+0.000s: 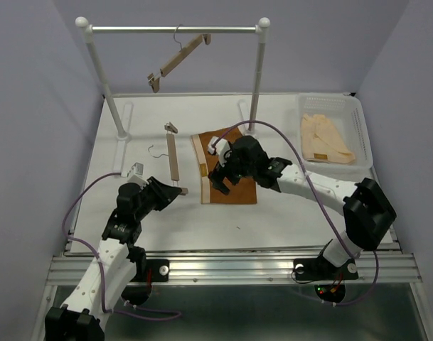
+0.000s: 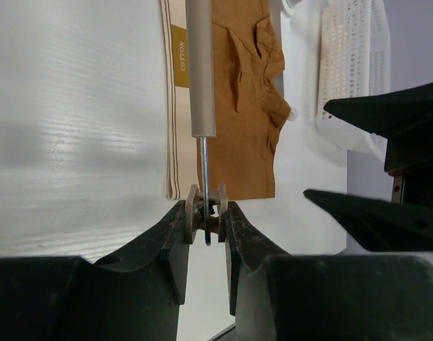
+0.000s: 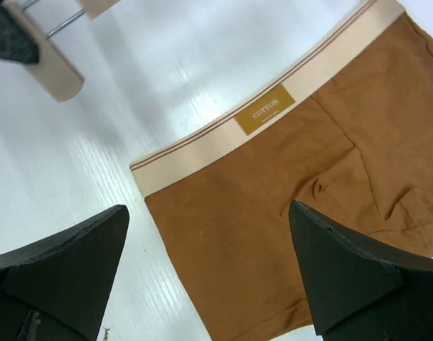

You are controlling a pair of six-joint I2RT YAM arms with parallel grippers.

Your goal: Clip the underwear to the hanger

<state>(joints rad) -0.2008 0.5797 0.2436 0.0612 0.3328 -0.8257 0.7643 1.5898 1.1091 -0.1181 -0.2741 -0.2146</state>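
The left hand (image 2: 207, 220) is pinched narrow on the hanger (image 1: 173, 156), gripping the near clip (image 2: 195, 207), while the right hand (image 3: 207, 213) stands wide open and holds nothing, low over the underwear (image 3: 273, 213). On the white worktop (image 1: 273, 220) the underwear lies spread flat, its pale waistband turned toward the hanger. The hanger is held in the air just beside that edge. The two do not touch. No cloth shows in the near clip, and the far clip (image 1: 171, 128) sits off the garment. The task looks barely begun. One clip is in hand, but the waistband has yet to be brought into it, and the far clip is untouched.
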